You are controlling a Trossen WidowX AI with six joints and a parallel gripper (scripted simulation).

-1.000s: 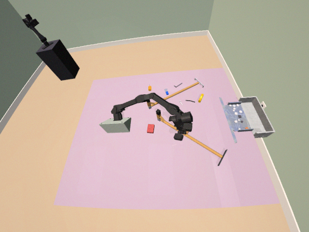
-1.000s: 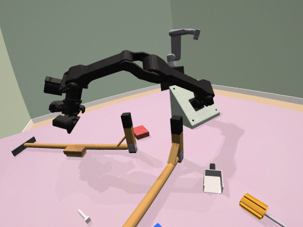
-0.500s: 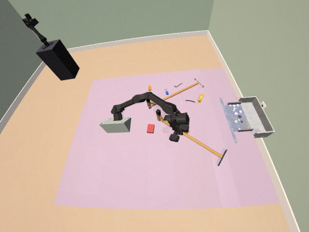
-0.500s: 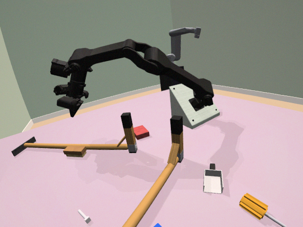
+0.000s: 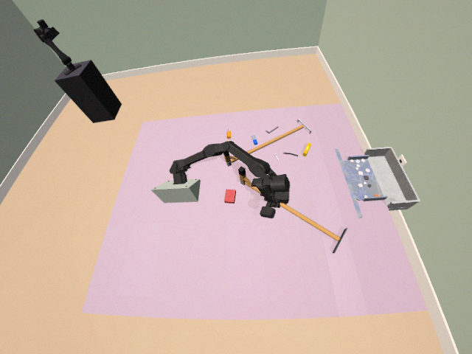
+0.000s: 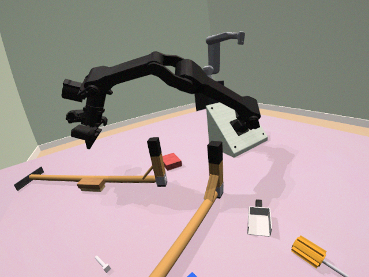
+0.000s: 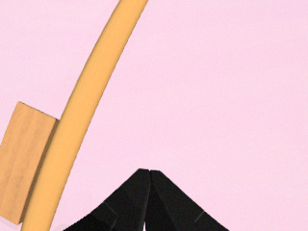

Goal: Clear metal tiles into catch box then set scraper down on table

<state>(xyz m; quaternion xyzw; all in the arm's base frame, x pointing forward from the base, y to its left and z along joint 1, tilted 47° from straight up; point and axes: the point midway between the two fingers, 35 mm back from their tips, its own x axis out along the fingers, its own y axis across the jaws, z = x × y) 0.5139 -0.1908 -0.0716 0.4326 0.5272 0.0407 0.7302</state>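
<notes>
Several light and dark tiles [image 5: 367,169] lie on the steel plate [image 5: 350,178] at the far right, beside the grey catch box [image 5: 409,184]. One long tool with a dark blade [image 5: 340,240] [image 6: 29,179] lies with its wooden handle [image 5: 310,220] [image 6: 128,179] [image 7: 87,106] under the arm. It has an upright black-topped grip [image 5: 242,175] [image 6: 156,161]. A second long tool has a light grey head [image 5: 304,126] and its handle [image 5: 274,141] [image 6: 181,241] lies farther back. My gripper [image 6: 89,146] [image 7: 149,170] is shut and empty, above and beside the first handle, not touching it.
A wooden block [image 6: 90,184] [image 7: 26,164] lies against the first handle. A red block [image 5: 229,196] [image 6: 172,161] lies near the arm's base. A yellow object [image 5: 307,150], an orange screwdriver [image 5: 228,134] [image 6: 308,251] and a small dustpan [image 6: 259,224] also lie around.
</notes>
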